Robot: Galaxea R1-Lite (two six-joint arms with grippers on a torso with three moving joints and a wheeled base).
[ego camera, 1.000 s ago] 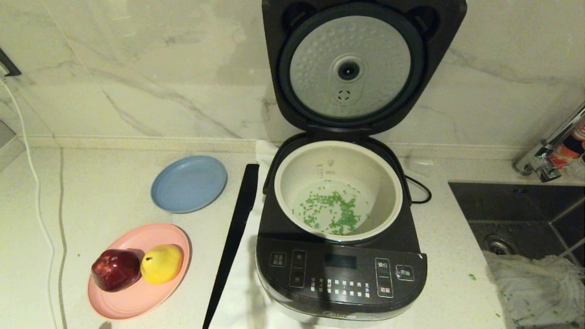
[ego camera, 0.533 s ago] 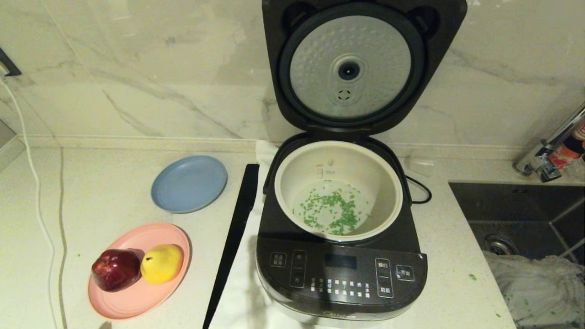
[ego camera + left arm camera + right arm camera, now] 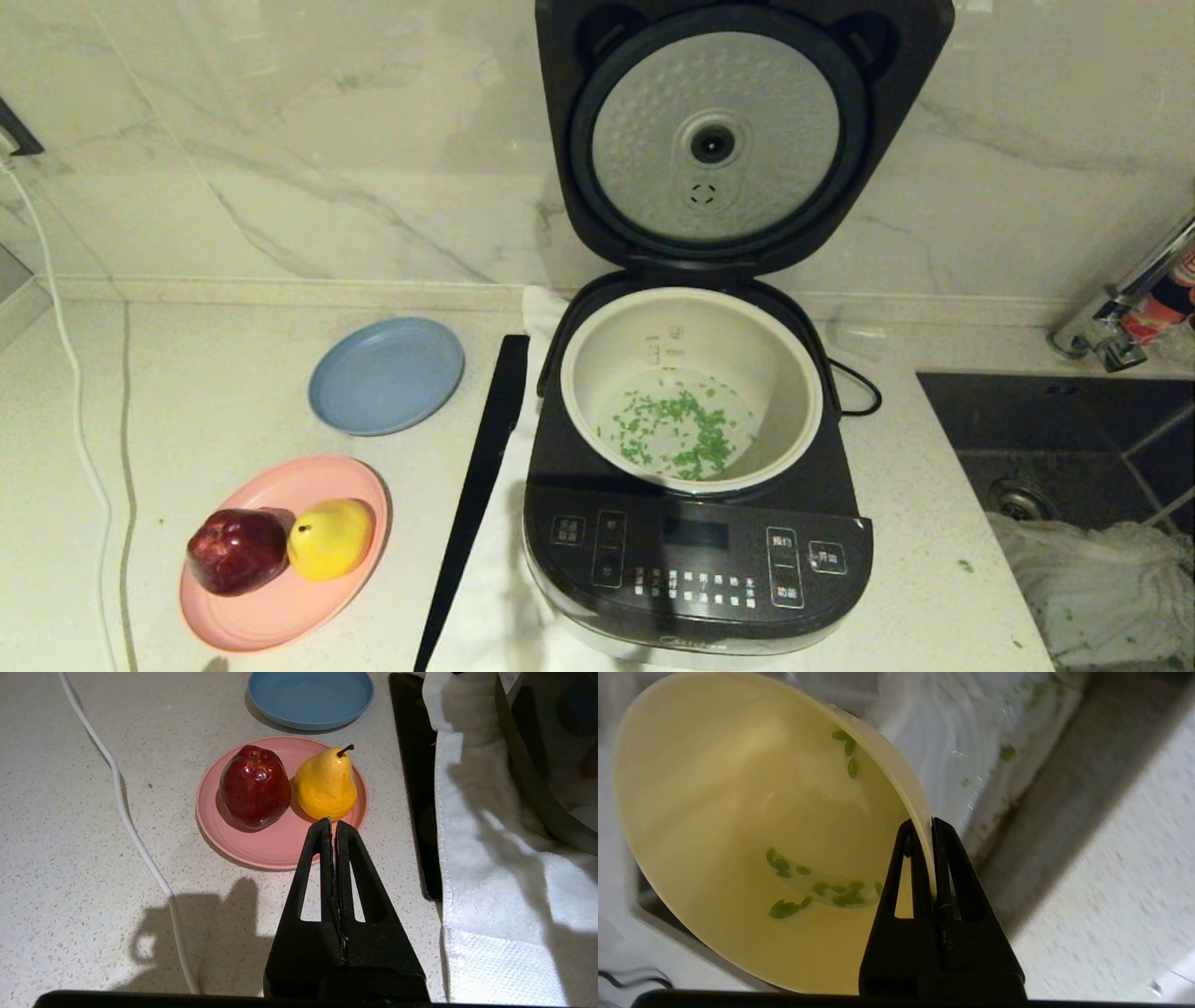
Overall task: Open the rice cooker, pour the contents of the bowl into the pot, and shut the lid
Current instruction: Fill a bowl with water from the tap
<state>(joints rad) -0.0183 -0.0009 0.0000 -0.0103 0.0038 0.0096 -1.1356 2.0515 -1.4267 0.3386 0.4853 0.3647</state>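
Right gripper (image 3: 930, 826), jaws pinching the rim of a light, stiff, wet-slippery bowl (image 3: 738, 812) off beside the sink; left gripper (image 3: 332, 828) idle, jaws closed, above the bench (image 3: 70, 858); lid (image 3: 719, 140) stands open.

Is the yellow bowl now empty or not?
Not quite empty: the bowl, tilted in the right claw, holds a few green bits in pale liquid.

Warm, dim light from overhead; the rice cooker (image 3: 695, 485) throws a soft shadow leftward, glare streaks the marble wall (image 3: 280, 140), and the right wrist view's background smears.
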